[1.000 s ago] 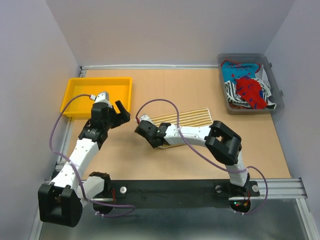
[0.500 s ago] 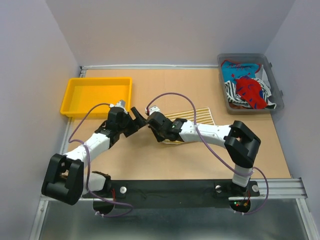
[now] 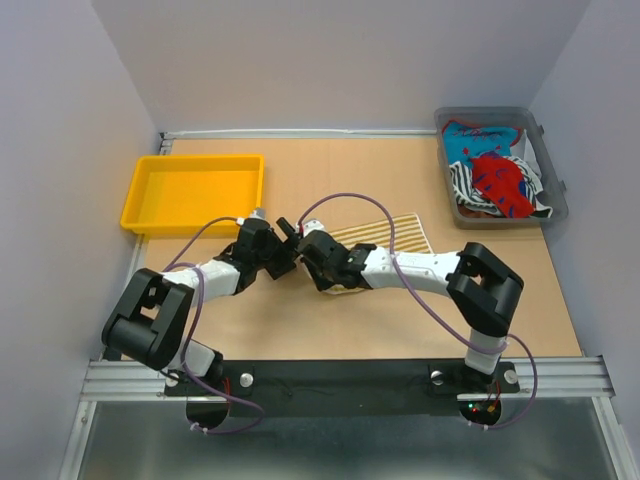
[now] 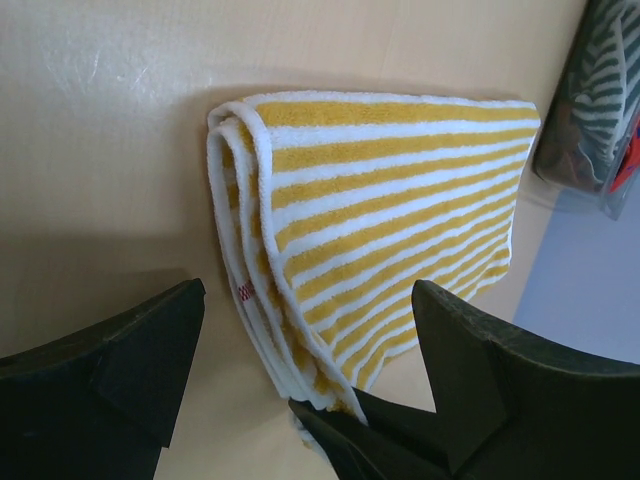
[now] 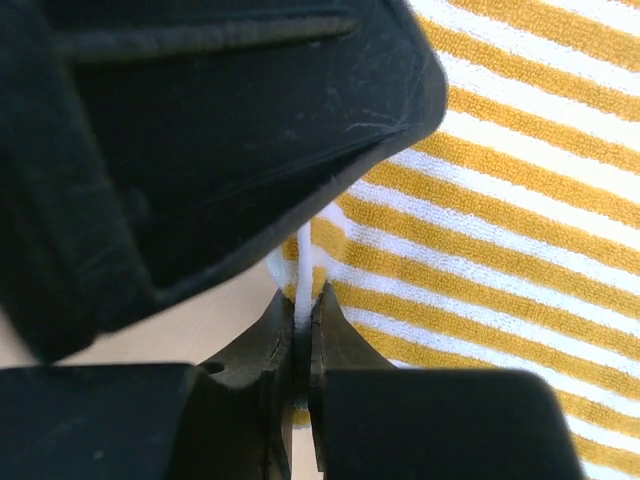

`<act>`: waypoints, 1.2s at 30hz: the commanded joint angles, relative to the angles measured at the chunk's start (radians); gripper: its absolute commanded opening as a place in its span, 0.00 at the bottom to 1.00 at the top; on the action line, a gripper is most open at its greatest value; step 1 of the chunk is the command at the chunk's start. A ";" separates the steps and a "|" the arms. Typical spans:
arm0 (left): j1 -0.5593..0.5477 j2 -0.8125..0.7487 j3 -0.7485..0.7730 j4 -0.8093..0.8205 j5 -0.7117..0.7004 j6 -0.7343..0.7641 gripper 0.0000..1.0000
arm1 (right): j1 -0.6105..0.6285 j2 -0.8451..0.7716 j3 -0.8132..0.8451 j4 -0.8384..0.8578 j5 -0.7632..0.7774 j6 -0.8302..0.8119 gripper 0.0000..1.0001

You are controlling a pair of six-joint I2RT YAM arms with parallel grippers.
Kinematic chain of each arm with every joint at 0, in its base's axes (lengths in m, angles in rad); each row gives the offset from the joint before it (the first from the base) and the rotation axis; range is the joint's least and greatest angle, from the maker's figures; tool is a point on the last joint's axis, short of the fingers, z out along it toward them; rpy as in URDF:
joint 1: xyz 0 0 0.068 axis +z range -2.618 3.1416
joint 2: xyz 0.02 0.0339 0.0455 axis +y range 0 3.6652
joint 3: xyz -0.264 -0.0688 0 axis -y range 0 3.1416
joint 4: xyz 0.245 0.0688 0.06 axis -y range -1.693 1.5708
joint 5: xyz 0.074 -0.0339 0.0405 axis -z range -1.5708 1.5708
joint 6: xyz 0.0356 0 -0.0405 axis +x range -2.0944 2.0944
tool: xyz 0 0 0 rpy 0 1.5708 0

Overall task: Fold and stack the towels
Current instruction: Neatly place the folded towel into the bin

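A yellow-cream striped towel [image 3: 385, 235] lies folded in the middle of the table. My right gripper [image 3: 314, 264] is shut on its near left corner, and the right wrist view shows the white hem pinched between the jaws [image 5: 303, 330]. My left gripper [image 3: 288, 248] stands open right beside it, one finger on each side of the towel's folded end [image 4: 308, 290]. In the left wrist view the right gripper's fingers [image 4: 370, 435] grip the towel [image 4: 390, 220] at the bottom. More towels [image 3: 495, 180], red-blue patterned and black-white striped, lie heaped in a bin.
A grey plastic bin [image 3: 553, 170] stands at the back right with the heap of towels in it. A yellow tray [image 3: 150, 195] sits at the back left. The two arms nearly meet at the towel's left end, with purple cables looping over them.
My left arm has swung from beside the yellow tray down and right to the towel's left end. The right gripper held the towel's corner nearly in place.
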 commanded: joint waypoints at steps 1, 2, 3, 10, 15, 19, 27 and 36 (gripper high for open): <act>-0.016 -0.012 -0.050 0.065 -0.038 -0.061 0.96 | -0.009 -0.076 0.006 0.095 0.002 0.024 0.00; -0.016 -0.019 -0.061 0.073 -0.043 -0.065 0.96 | -0.008 -0.079 0.003 0.098 0.008 0.029 0.00; -0.016 -0.023 -0.075 0.079 -0.049 -0.070 0.96 | -0.009 -0.087 0.000 0.101 0.011 0.032 0.00; -0.026 0.026 -0.064 0.099 -0.032 -0.075 0.96 | -0.012 -0.114 -0.028 0.150 0.004 0.037 0.00; -0.034 0.038 -0.047 0.125 -0.027 -0.098 0.96 | -0.012 -0.105 -0.041 0.161 -0.013 0.035 0.00; -0.036 0.055 -0.017 0.125 -0.027 -0.104 0.96 | -0.012 -0.093 -0.057 0.168 -0.026 0.037 0.01; -0.045 0.122 -0.013 0.151 -0.007 -0.133 0.86 | -0.012 -0.085 -0.063 0.182 -0.038 0.037 0.00; -0.072 0.129 -0.038 0.183 -0.017 -0.170 0.58 | -0.014 -0.088 -0.069 0.191 -0.033 0.040 0.00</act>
